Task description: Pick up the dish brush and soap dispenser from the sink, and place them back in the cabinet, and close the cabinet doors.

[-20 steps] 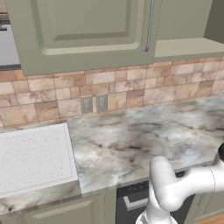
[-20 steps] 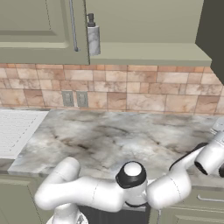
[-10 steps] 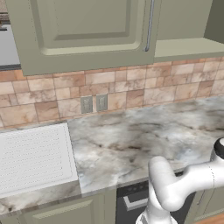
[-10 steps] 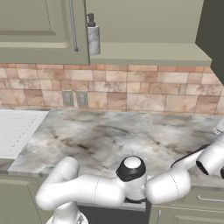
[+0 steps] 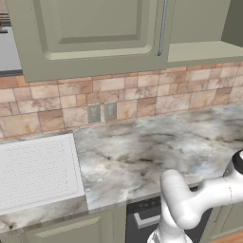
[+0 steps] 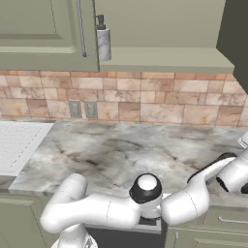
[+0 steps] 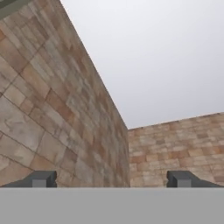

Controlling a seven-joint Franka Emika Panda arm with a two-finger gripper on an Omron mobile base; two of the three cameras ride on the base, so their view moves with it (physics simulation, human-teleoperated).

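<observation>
While the counter and wall hold the same place in both base views as a second ago (so the base is judged parked), little else is altered. At nine o'clock in the right base view, the white ribbed drainboard of the sink [image 6: 19, 143] is seen at the counter's end. At eleven o'clock the olive-green recessed-panel door [image 6: 43, 29] with its silver bar handle [image 6: 82, 29] is shown, and just beside its edge the small grey soap dispenser with a black pump top [image 6: 103, 42] is left upright on the floor of the olive-green wall cabinet [image 6: 164, 60], as before. At two o'clock a dark panel [image 6: 235, 34] is taken for the other door, swung out. In the hand view the two-finger gripper [image 7: 111, 178] is held wide apart and empty, turned on tiled wall. The dispenser is judged stowed; the dish brush cannot be located, and the doors remain to be shut.
</observation>
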